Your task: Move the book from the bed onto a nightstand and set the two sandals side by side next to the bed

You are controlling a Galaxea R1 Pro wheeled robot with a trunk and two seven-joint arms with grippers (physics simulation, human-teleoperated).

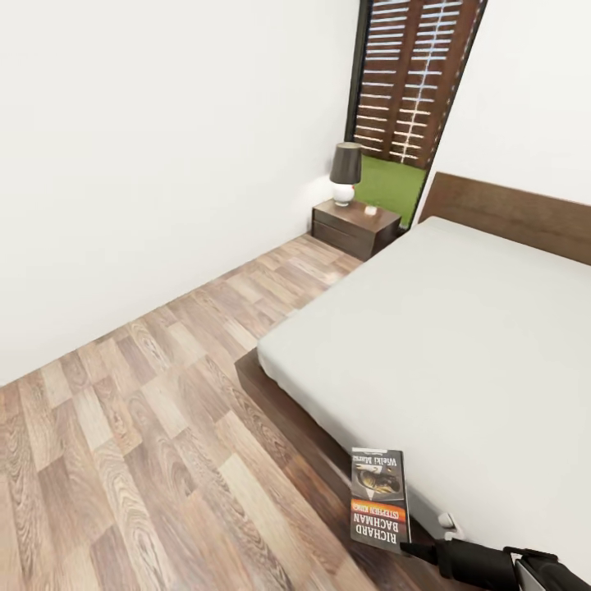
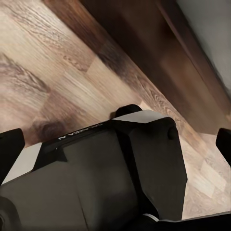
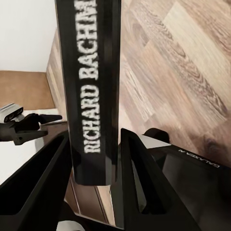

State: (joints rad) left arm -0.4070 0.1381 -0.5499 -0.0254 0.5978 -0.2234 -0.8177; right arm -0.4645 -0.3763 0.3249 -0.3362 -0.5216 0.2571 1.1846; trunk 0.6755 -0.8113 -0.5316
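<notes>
One book (image 1: 379,498) is pinched by the right gripper (image 1: 423,552) at about five o'clock in the head view, held upright over the dark edge of the bed frame, its cover facing the camera with "Richard Bachman" lettering upside down and an orange band across it. In the right wrist view the two black fingers (image 3: 139,183) press on either side of the book's spine (image 3: 91,91), white author lettering running along it. The left gripper (image 2: 115,139) hangs above the wood-plank floor (image 2: 43,62) beside the bed's brown base; whether it is spread or closed, I cannot tell. From three o'clock toward one o'clock stretches the bed (image 1: 460,328), its grey mattress bare, headboard at the far end. At twelve o'clock, against the wall, stands the nightstand (image 1: 355,227), carrying a dark-shaded lamp (image 1: 345,172) and a small white object. Behind it rises a tall slatted window (image 1: 414,78).
</notes>
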